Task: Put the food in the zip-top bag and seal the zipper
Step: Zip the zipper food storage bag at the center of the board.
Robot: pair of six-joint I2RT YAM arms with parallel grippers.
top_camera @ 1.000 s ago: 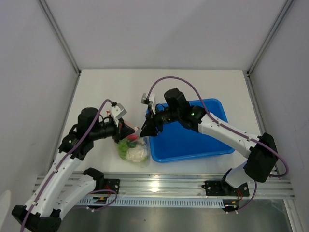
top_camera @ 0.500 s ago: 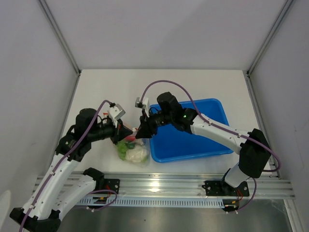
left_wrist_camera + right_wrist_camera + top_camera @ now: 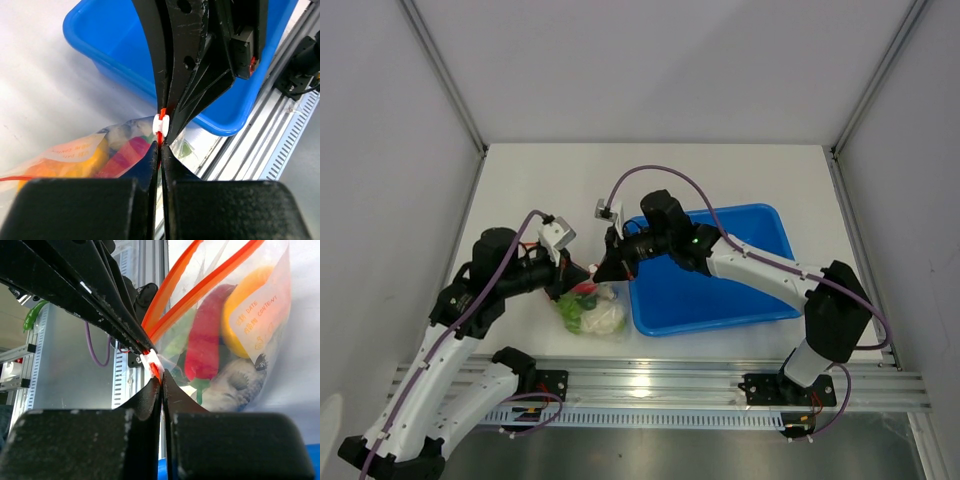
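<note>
While both pairs of fingers are pressed flat together, each has the zipper (image 3: 159,136) pinched between its pads. The left gripper (image 3: 160,150) clamps the orange-red strip from one side. The right gripper (image 3: 162,377) meets it tip to tip, nipping the strip right at the small white slider (image 3: 160,123).

The zip-top bag (image 3: 592,312) hangs below them near the front edge of the table (image 3: 550,190), just left of the blue tray (image 3: 710,295). The red chili (image 3: 205,335), yellow squash (image 3: 250,305) and white cauliflower (image 3: 605,320) are inside it.

A second ago the right gripper stood part open over the tray's left edge, close by the top of the bag. It has since swung left and closed on the strip. The left grip is unchanged.
</note>
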